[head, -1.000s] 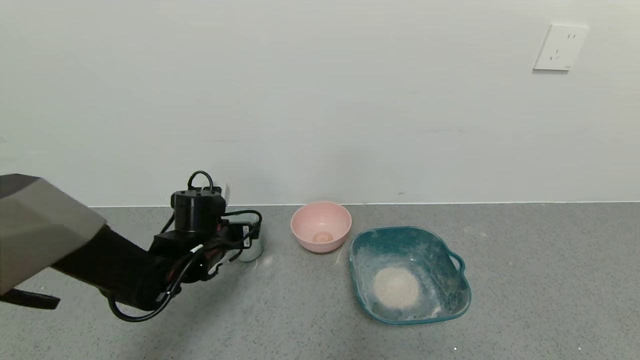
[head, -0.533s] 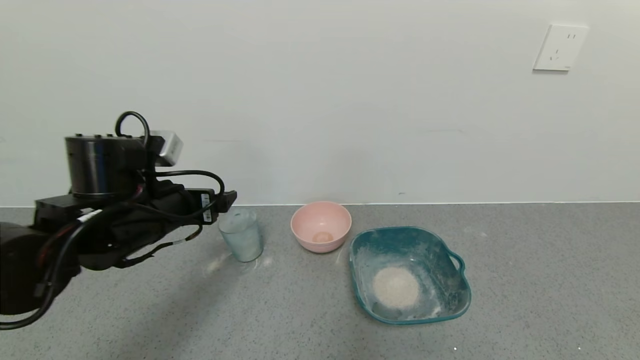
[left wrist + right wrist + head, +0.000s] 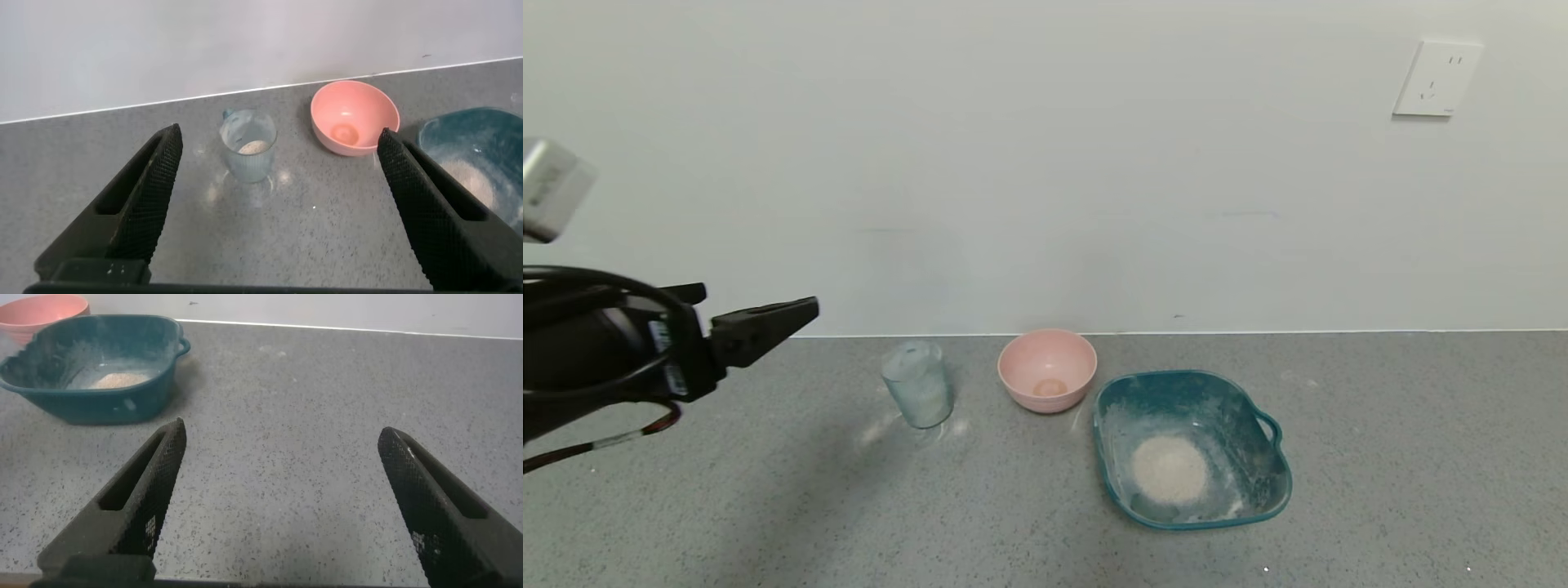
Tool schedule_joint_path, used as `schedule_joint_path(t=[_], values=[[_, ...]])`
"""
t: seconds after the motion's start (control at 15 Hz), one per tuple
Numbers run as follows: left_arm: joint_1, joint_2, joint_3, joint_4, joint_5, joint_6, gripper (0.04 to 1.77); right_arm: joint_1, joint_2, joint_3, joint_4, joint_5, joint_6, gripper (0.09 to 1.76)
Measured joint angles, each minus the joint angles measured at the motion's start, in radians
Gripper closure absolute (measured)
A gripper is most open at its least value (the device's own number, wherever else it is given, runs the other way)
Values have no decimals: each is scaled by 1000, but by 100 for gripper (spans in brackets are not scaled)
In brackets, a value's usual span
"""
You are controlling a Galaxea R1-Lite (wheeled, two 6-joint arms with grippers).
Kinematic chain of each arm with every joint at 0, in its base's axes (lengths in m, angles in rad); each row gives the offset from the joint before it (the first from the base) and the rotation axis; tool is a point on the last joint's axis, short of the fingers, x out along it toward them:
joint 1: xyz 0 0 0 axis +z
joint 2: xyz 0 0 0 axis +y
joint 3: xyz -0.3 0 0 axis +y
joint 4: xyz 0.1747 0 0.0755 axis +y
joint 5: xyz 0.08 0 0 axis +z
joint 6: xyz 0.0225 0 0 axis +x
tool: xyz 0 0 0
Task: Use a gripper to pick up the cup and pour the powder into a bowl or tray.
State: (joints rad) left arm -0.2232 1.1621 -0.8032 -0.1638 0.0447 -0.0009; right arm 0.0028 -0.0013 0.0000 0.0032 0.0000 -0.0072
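Note:
The clear cup (image 3: 917, 395) stands upright on the grey counter, left of the pink bowl. In the left wrist view the cup (image 3: 248, 145) holds a little beige powder (image 3: 252, 147). My left gripper (image 3: 756, 304) is open and empty, raised at the far left, well apart from the cup; in its wrist view the gripper (image 3: 278, 135) has its jaws wide, with the cup farther off between them. The teal tray (image 3: 1262, 482) lies to the right with a round powder pile (image 3: 1170, 469). My right gripper (image 3: 282, 429) is open over bare counter near the tray (image 3: 155, 392).
A small pink bowl (image 3: 1046, 369) sits between cup and tray, with a bare round base at its bottom. The wall runs close behind the counter, with a socket (image 3: 1437, 77) at the upper right. Bright patches of light mark the counter round the cup.
My left gripper, which was round the cup, has pulled back to the left and risen, open. The cup stays standing where it was.

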Motion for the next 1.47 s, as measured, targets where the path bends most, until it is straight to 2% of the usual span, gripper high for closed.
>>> schedule_joint_path(t=[0.13, 0.4, 0.53, 0.67, 1.07, 1.47], values=[[56, -121, 25, 65, -47, 40, 10, 0, 0, 0, 0, 0, 0, 14], [219, -359, 45, 237, -167, 66, 10, 0, 0, 0, 0, 0, 0, 14], [284, -473, 49, 316, -203, 65, 10, 0, 0, 0, 0, 0, 0, 14], [323, -567, 61, 360, -215, 62, 10, 0, 0, 0, 0, 0, 0, 14], [387, -783, 157, 367, -220, 55, 9, -1, 0, 0, 0, 0, 0, 14], [353, -879, 262, 360, -229, 31, 9, -1, 0, 0, 0, 0, 0, 14]])
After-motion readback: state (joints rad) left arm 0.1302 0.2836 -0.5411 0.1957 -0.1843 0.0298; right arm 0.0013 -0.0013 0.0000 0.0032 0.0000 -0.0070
